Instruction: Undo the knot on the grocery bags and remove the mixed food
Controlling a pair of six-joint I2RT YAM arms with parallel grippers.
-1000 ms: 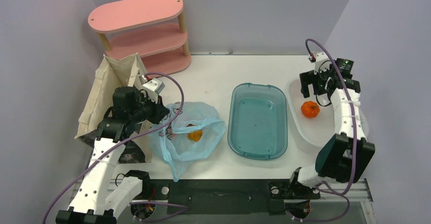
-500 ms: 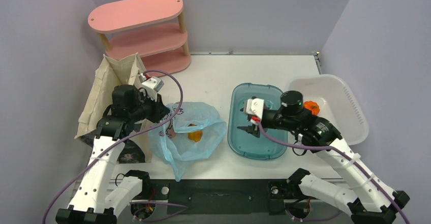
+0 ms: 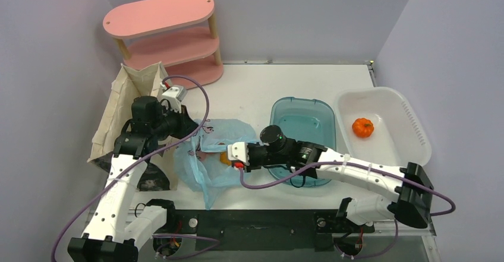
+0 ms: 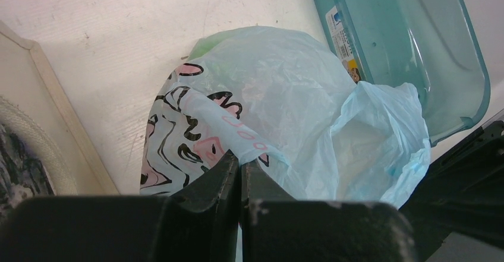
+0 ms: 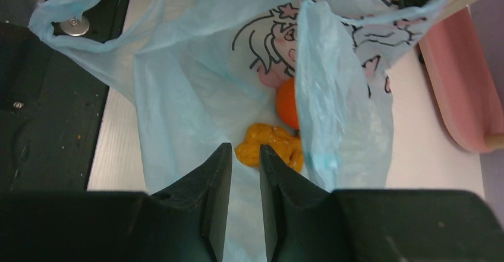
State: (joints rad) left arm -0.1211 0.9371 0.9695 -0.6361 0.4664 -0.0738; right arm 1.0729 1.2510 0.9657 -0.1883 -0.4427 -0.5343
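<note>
Reach is the news. A second ago the right arm stood over the white basin (image 3: pixel 410 122) at the far right, beside the orange fruit (image 3: pixel 362 127). Now it stretches leftward across the teal tub (image 3: pixel 318 125), and the right gripper (image 3: pixel 226 157) sits at the mouth of the grocery bag (image 3: pixel 199 176). The fruit lies alone in the basin, so I judge one item delivered and a second fetch begun. The left gripper (image 3: pixel 191 132) has kept its place at the bag's far-left rim. The bag rests on the surface (image 3: pixel 249 87) left of the tub, its knot already undone.

From above, the bag's contents are little more than an orange spot by the right wrist. The right wrist view looks straight into the opening. It shows a round orange piece (image 5: pixel 287 104) half behind a fold of plastic, and a lumpy yellow-orange piece (image 5: pixel 270 146) just beyond the fingers (image 5: pixel 217 173), which are narrowly parted with nothing between them. The left wrist view shows what the others cannot: its fingers (image 4: pixel 214 179) pinched tight on a printed fold of the rim, holding the mouth up. It also shows a green tint under the plastic at the far edge, too veiled to name.
</note>
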